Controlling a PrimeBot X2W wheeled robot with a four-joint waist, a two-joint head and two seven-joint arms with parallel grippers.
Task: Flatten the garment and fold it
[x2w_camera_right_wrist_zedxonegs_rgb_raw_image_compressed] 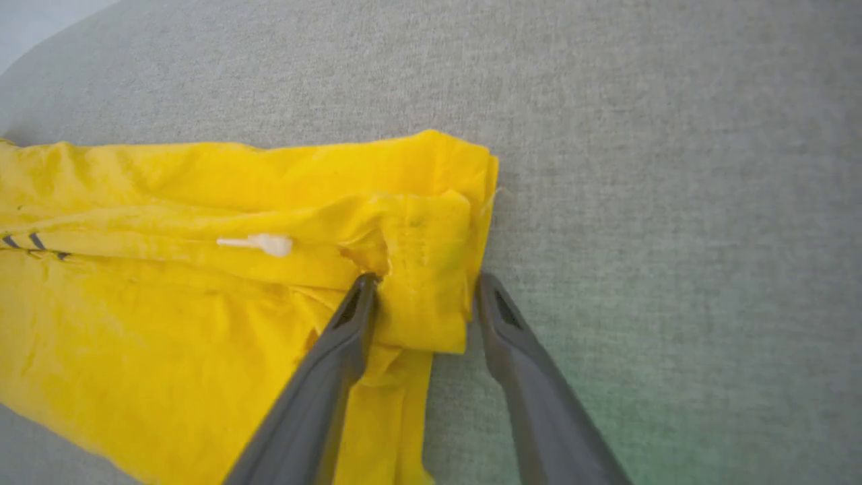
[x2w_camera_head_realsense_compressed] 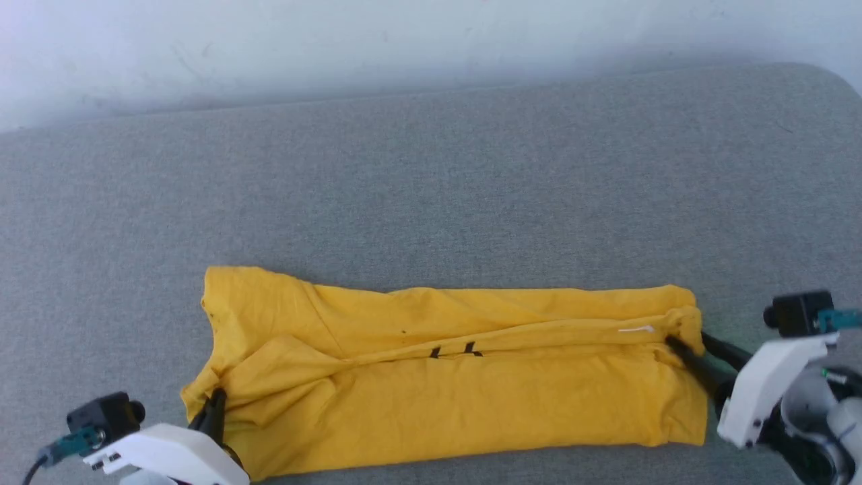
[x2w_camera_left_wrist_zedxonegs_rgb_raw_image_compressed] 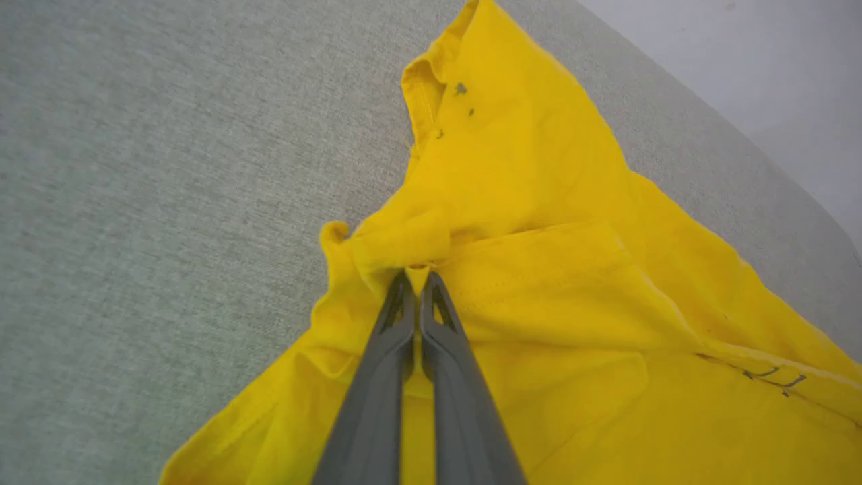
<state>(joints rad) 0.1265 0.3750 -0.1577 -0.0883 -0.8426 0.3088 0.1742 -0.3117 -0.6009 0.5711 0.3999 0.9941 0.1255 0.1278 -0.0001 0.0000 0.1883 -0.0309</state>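
The bright yellow garment [x2w_camera_head_realsense_compressed: 471, 397] lies on the grey padded surface as a long band folded lengthwise, plain side up. A few black marks [x2w_camera_head_realsense_compressed: 454, 351] peek out along its middle seam. My left gripper [x2w_camera_head_realsense_compressed: 215, 404] is at the band's left end. In the left wrist view my left gripper [x2w_camera_left_wrist_zedxonegs_rgb_raw_image_compressed: 419, 276] is shut on a bunched fold of the garment [x2w_camera_left_wrist_zedxonegs_rgb_raw_image_compressed: 572, 269]. My right gripper [x2w_camera_head_realsense_compressed: 680, 347] is at the right end. There my right gripper [x2w_camera_right_wrist_zedxonegs_rgb_raw_image_compressed: 425, 281] stands open, its fingers on either side of a small raised flap of the garment [x2w_camera_right_wrist_zedxonegs_rgb_raw_image_compressed: 168, 323].
The grey fabric surface [x2w_camera_head_realsense_compressed: 431, 188] spreads wide behind the garment up to a pale wall [x2w_camera_head_realsense_compressed: 337, 40]. Its rounded corner is at the far right. A small white tag [x2w_camera_right_wrist_zedxonegs_rgb_raw_image_compressed: 259, 242] sticks out of the seam near the right end.
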